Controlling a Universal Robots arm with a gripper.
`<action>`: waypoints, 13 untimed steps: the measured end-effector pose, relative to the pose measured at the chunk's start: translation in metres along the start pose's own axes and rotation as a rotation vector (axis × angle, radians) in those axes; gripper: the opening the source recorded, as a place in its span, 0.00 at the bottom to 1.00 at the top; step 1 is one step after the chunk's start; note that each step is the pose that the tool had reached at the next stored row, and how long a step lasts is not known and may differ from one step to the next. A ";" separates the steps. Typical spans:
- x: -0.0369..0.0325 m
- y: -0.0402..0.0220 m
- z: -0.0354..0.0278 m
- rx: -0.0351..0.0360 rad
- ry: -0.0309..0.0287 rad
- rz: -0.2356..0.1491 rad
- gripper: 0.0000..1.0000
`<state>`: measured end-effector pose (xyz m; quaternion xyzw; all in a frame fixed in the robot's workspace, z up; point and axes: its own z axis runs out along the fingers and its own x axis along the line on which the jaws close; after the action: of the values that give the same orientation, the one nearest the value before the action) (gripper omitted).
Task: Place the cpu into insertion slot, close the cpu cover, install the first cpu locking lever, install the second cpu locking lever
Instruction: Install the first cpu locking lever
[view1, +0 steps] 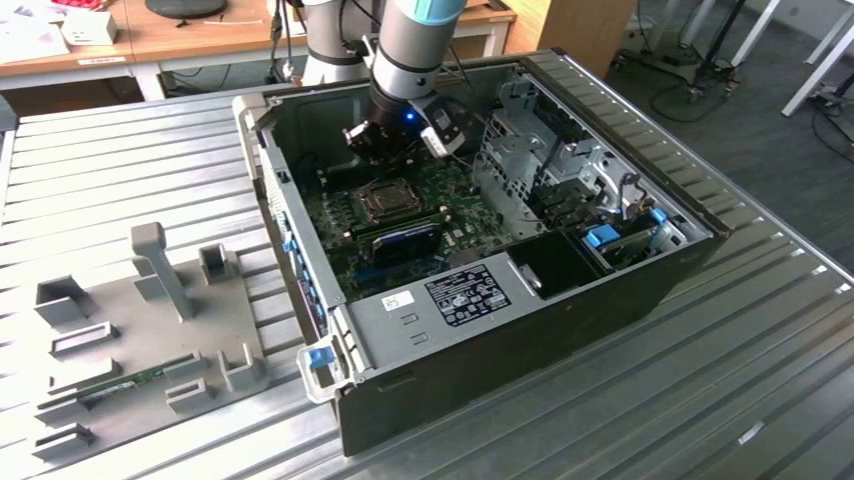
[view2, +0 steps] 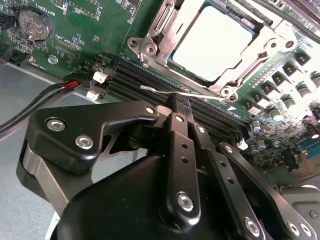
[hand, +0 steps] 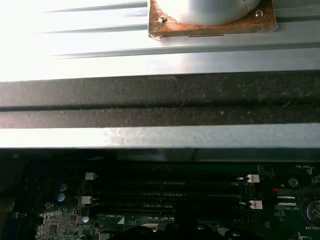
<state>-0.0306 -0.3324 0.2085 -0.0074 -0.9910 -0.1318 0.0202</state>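
Pincer (view2: 179, 101) clenched, fingers drawn together. Its tips sit right at a thin wire locking lever (view2: 160, 90), touching or just beside it; can't tell if the wire's pinched. Lever runs betw. the socket and the black memory slots (view2: 125, 80). Cpu (view2: 212, 42) lies flat in the insertion slot (view1: 390, 201) on the green motherboard (view2: 90, 20). Cpu cover (view2: 162, 32) is down over it, w/ the chip's top showing thru the window. Coin battery (view2: 32, 25) sits well apart on the board. In exterior view the arm reaches into an open PC case (view1: 534, 340) lying on a slatted metal table (view1: 134, 150). A grey holder plate (view1: 147, 300) lies at the exterior view's left of the case.
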 end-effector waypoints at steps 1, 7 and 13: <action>0.0000 0.0000 0.0000 0.0001 0.0000 0.000 0.10; -0.0002 -0.0003 0.0010 0.0002 0.0000 0.000 0.10; -0.0008 -0.0004 0.0015 -0.0011 0.0000 0.000 0.10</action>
<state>-0.0299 -0.3324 0.2069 -0.0074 -0.9910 -0.1324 0.0202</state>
